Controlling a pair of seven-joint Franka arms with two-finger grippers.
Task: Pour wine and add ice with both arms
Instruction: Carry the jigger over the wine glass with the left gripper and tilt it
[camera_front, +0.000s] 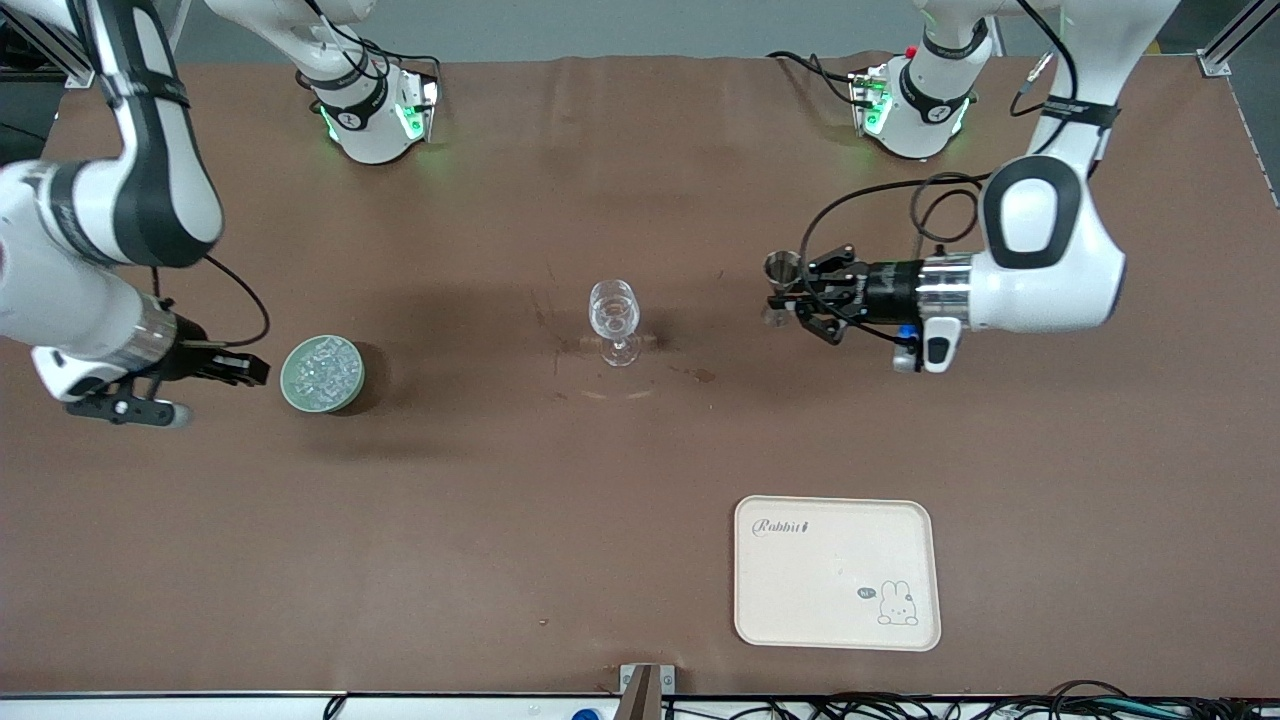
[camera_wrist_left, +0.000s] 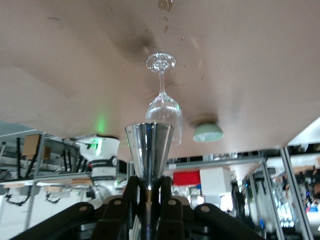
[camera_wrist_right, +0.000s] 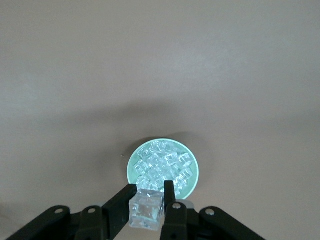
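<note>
- While the clear stemmed wine glass (camera_front: 613, 322) stands upright at mid-worktop as the landmark, the cream rectangular plastic tray with a rabbit drawing (camera_front: 837, 572) lies nearer the front camera than the glass, toward the left arm's end, and carries nothing.
- Toward the right arm's end from the glass sits the pale green round bowl (camera_front: 322, 374), a little nearer the camera than the glass, heaped with the ice (camera_wrist_right: 162, 165), small clear glassy chunks.
- Well above that bowl's rim the right pincer (camera_wrist_right: 147, 200) is pinching one clear ice cube (camera_wrist_right: 146, 209) between its fingers.
- That cube looks hard, light and slippery; flat faces square to the pads seem the safest hold.
- Toward the left arm's end from the glass, the left pincer (camera_front: 790, 296) is closed around the narrow waist of a polished steel cone-shaped measuring cup (camera_wrist_left: 149, 152), held upright.
- I judge the thin glass fragile and easy to tip, so both pourings call for approaching from above its rim.
- The glass, bowl and tray rest on the brown worktop (camera_front: 480, 520).
</note>
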